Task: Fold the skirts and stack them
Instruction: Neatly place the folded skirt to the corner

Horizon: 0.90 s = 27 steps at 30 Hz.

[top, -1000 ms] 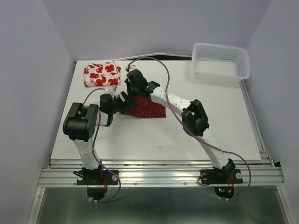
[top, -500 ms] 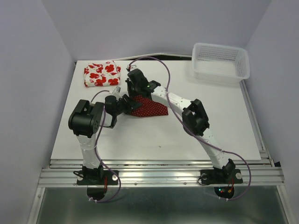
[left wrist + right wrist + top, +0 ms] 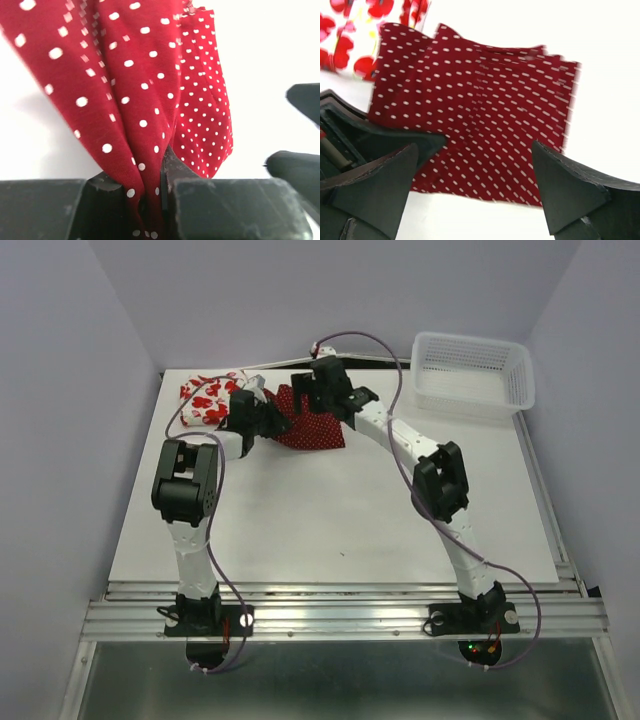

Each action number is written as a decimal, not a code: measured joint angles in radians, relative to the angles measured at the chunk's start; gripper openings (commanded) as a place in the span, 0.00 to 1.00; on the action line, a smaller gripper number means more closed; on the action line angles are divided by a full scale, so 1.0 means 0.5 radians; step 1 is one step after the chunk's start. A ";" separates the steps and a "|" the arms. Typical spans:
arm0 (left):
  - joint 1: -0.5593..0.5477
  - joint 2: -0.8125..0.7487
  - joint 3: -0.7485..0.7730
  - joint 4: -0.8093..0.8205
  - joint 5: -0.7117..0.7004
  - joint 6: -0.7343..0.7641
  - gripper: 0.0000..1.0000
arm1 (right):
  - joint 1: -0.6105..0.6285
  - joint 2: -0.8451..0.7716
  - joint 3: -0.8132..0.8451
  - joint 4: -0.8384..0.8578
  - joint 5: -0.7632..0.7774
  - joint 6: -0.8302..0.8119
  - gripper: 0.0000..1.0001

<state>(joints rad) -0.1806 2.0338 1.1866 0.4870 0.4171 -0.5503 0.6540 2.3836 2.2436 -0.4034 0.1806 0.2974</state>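
The dark red skirt with white dots point(image 3: 312, 430) lies folded at the back of the table, its left end lifted. My left gripper point(image 3: 266, 422) is shut on that end; in the left wrist view the dotted cloth point(image 3: 130, 100) runs down into the closed jaws of the left gripper point(image 3: 152, 200). My right gripper point(image 3: 302, 397) hovers over the skirt's far edge, and in its wrist view the right gripper point(image 3: 480, 172) stands wide open above the dotted cloth point(image 3: 485, 110), holding nothing. The white skirt with red flowers point(image 3: 205, 400) lies folded at the back left, partly behind my left arm.
A white lattice basket point(image 3: 470, 400) stands at the back right corner. The floral skirt point(image 3: 347, 40) lies just left of the dotted one. Grey walls close the table on the left, back and right. A metal rail point(image 3: 340, 605) runs along the near edge.
Both arms moved toward the back, carrying the dotted skirt closer to the floral one. The left gripper closed on the cloth. The right gripper let go and opened wide.
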 measured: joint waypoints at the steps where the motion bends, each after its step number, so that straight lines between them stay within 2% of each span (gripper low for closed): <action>1: 0.000 0.024 0.136 -0.111 -0.043 0.117 0.00 | -0.024 -0.019 -0.002 -0.002 0.010 -0.016 1.00; 11: 0.017 0.338 1.067 -0.869 -0.295 1.013 0.00 | -0.259 -0.349 -0.182 0.031 0.042 -0.095 1.00; 16: 0.082 0.465 1.414 -1.155 -0.331 1.266 0.00 | -0.253 -0.365 -0.243 0.031 0.025 -0.103 1.00; 21: 0.191 0.484 1.542 -1.277 -0.365 1.422 0.00 | -0.239 -0.364 -0.267 0.023 0.009 -0.115 1.00; 27: 0.297 0.484 1.552 -1.301 -0.365 1.516 0.00 | -0.233 -0.364 -0.267 0.030 -0.011 -0.115 1.00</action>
<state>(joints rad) -0.0322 2.2761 1.9625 -0.1635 0.2348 0.2077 0.5373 2.2017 2.1101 -0.3885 0.1753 0.2398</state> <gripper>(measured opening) 0.230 0.998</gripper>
